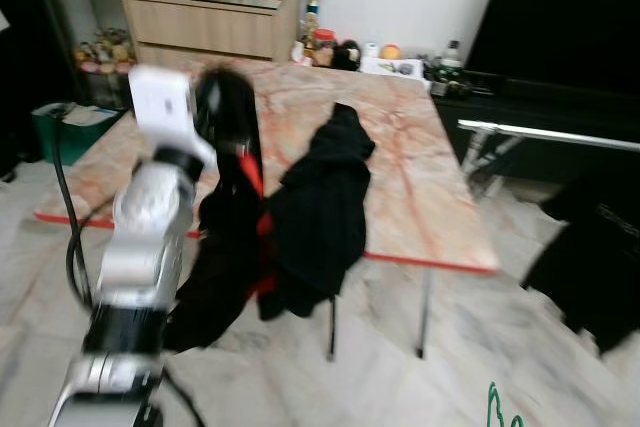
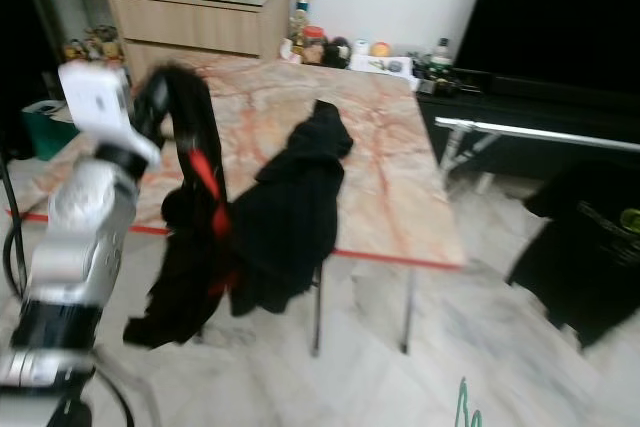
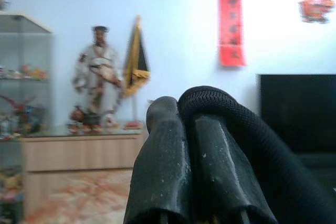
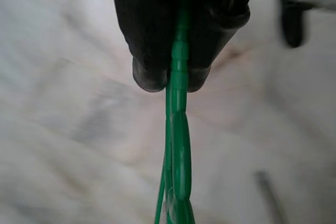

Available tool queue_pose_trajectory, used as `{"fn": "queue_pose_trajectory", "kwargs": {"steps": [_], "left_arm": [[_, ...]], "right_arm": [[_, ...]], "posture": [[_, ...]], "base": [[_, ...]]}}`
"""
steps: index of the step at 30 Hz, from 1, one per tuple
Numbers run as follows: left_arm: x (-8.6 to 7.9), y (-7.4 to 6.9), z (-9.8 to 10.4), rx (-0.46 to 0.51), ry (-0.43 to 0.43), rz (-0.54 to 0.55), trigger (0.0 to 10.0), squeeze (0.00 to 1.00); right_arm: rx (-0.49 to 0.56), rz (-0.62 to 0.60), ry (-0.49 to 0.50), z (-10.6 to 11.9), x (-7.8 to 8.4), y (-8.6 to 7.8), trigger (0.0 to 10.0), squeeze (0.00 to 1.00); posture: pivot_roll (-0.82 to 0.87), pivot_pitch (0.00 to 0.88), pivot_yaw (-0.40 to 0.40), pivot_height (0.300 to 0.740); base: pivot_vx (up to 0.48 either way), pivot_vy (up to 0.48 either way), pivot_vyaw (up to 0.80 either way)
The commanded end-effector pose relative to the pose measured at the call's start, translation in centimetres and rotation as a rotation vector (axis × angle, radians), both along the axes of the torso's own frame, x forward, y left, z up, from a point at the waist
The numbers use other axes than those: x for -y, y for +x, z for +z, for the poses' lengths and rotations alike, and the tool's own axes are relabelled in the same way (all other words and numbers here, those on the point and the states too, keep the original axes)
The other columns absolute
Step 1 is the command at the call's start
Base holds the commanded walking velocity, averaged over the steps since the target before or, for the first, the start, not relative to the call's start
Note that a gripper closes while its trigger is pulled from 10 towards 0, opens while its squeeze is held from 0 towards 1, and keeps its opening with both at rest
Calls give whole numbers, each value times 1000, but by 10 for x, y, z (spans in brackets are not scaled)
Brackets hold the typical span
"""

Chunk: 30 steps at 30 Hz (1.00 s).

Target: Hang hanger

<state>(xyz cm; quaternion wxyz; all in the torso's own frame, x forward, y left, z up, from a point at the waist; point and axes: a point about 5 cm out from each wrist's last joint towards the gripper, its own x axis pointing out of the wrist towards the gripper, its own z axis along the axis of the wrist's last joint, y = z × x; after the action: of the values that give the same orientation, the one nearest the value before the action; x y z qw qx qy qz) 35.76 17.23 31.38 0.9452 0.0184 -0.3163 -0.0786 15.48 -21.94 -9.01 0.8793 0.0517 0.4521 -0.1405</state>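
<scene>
Right end effector (image 4: 168,80) pinches the green hanger (image 4: 177,145); keep it tight, carrying it past the table (image 1: 420,177).

Table (image 1: 420,187): pink-orange marbled top with red veining, red edge strip. Garment (image 1: 320,197) draped over its edge: black with red trim. Hanger (image 4: 177,145): bright green, between black fingers (image 4: 149,35) of the right gripper (image 4: 169,80). Floor (image 1: 480,347): pale grey-veined marble. Left arm (image 1: 140,247): silver, white block at the wrist. Wall banner (image 3: 231,19): red.
</scene>
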Motion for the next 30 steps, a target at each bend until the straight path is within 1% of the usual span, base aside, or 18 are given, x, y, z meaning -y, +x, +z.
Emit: {"fn": "queue_pose_trajectory", "kwargs": {"steps": [1, 2, 6, 11, 15, 16, 17, 18, 19, 20, 22, 23, 24, 25, 26, 27, 29, 30], "left_arm": [[13, 4, 8, 16, 6, -36, 10000, 0], [20, 10, 22, 39, -11, -67, 10000, 0], [32, 19, 40, 62, 6, -106, 10000, 0], [36, 27, 50, 63, 2, -112, 10000, 0], [37, 30, 52, 60, -11, -108, 10000, 0], [37, 31, 50, 44, -19, -116, 10000, 0], [41, 34, 43, 1, -9, -146, 10000, 0], [47, 35, 25, -45, 52, -171, 10000, 0], [50, 34, 15, -68, 72, -186, 10000, 0], [50, 34, 15, -68, 72, -186, 10000, 0], [57, 31, -25, -167, 95, -245, 10000, 0], [57, 31, -25, -167, 95, -245, 10000, 0], [62, 23, -58, -239, 107, -267, 10000, 0], [66, 15, -83, -310, 116, -275, 10000, 0], [66, 14, -87, -322, 117, -276, 10000, 0], [66, 10, -100, -353, 127, -275, 10000, 0], [65, 3, -117, -397, 138, -274, 10000, 0], [61, -6, -138, -458, 168, -262, 10000, 1000]], "right_arm": [[-14, -17, -26, 0, 11, -6, 10000, 0], [-12, -19, -25, 0, 11, -6, 10000, 0], [-11, -24, -25, 0, 10, -6, 10000, 0], [-10, -25, -23, 0, 11, -5, 10000, 0], [-12, -16, -24, 0, 11, -5, 10000, 0], [-13, -15, -24, 0, 11, -5, 10000, 0], [-13, -14, -23, 0, 11, -5, 10000, 0], [-13, -12, -24, 0, 11, -5, 10000, 0], [-13, -12, -24, 0, 11, -5, 10000, 0], [-13, -12, -24, 0, 11, -5, 10000, 0], [-13, -12, -24, 0, 12, -6, 10000, 0], [-13, -12, -24, 0, 12, -6, 10000, 0], [-17, -6, -25, 0, 12, -7, 10000, 0], [-20, -5, -25, 0, 12, -8, 10000, 0], [-20, -5, -25, 0, 12, -8, 10000, 0], [-21, -3, -26, 0, 12, -8, 10000, 0], [-23, 0, -26, -1, 12, -8, 10000, 0], [-25, 4, -28, -1, 13, -9, 10000, 0]], "posture": [[235, 0, -71, 740], [235, 0, -69, 740], [229, 0, -59, 740], [235, 0, -60, 740], [236, 0, -61, 740], [236, 0, -62, 740], [236, 0, -62, 740], [232, 0, -60, 740], [230, 0, -59, 740], [230, 0, -59, 740], [230, 0, -58, 740], [230, 0, -58, 740], [229, 0, -61, 740], [230, 0, -62, 740], [230, 0, -62, 740], [230, 0, -62, 740], [228, 0, -62, 740], [230, 0, -62, 740]], "base": [[480, 0, 0], [480, 0, 0], [480, 0, 0], [480, 0, 0], [480, 0, 0], [480, 0, 0], [480, 0, 0], [0, 0, 0], [0, 0, 0], [0, 0, 0], [0, 0, 0], [0, 0, 0], [0, 0, 0], [0, 0, 0], [0, 0, 0], [0, 0, 0], [0, 0, 0], [0, 0, 0]]}}
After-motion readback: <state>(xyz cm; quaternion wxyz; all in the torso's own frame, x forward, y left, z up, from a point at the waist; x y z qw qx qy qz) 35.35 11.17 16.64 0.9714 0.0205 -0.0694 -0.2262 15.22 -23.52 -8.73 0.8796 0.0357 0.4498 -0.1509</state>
